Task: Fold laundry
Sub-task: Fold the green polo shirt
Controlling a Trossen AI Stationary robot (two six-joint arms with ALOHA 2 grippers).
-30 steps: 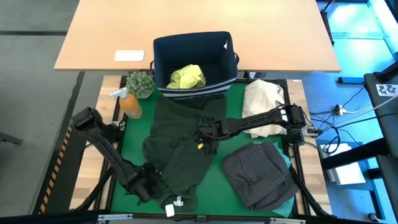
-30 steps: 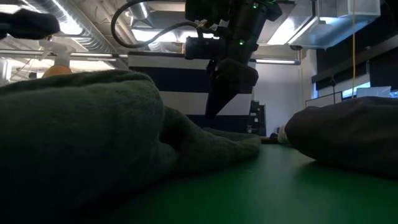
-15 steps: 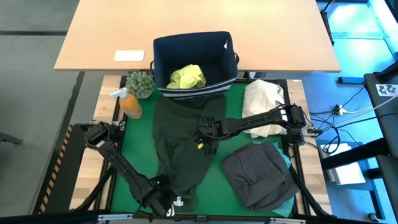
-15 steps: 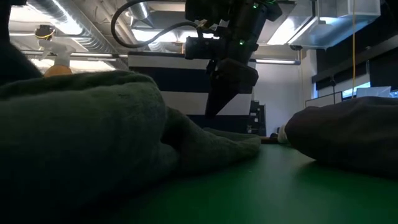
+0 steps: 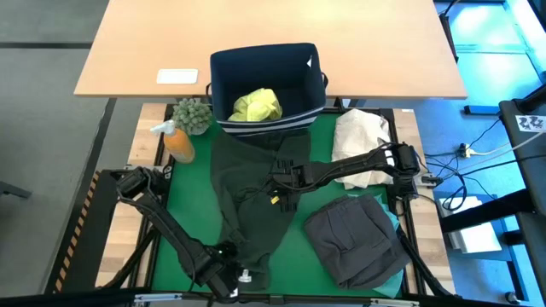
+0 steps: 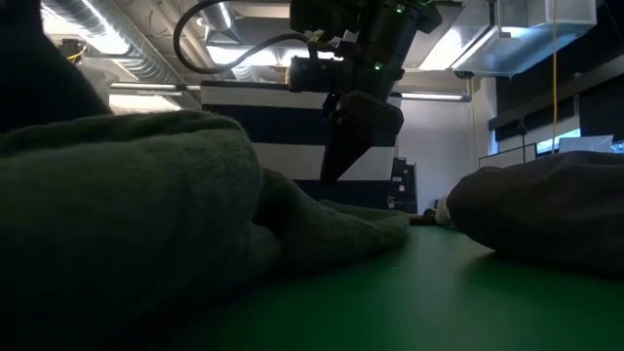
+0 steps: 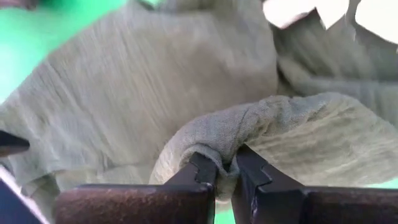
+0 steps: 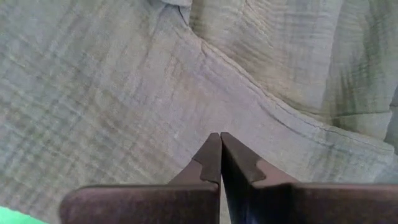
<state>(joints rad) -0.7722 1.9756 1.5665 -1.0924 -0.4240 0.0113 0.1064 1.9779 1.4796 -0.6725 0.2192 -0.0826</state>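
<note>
- Five garments are showing: a dark olive shirt (image 5: 247, 200) lying mid-mat, a grey one (image 5: 354, 239) folded to its right over a turquoise one (image 5: 394, 220), a cream one crumpled at the mat's upper right, a yellow-green one (image 5: 256, 105) sitting in the bin (image 5: 266, 61).
- Left gripper (image 7: 225, 175) is pinching the olive shirt's near edge; a second ago that flap was bulging leftward, now it is lying narrower.
- Right gripper (image 8: 220, 158), jaws pressed together, is hovering above the shirt's middle, unchanged.

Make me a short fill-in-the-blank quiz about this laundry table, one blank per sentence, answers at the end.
1. The left gripper has its jaws shut on a fold of the dark olive ____.
2. The yellow-green shirt lies inside the navy ____.
3. The folded charcoal grey garment lies on the ____ mat.

Missing words: garment; bin; green
</note>
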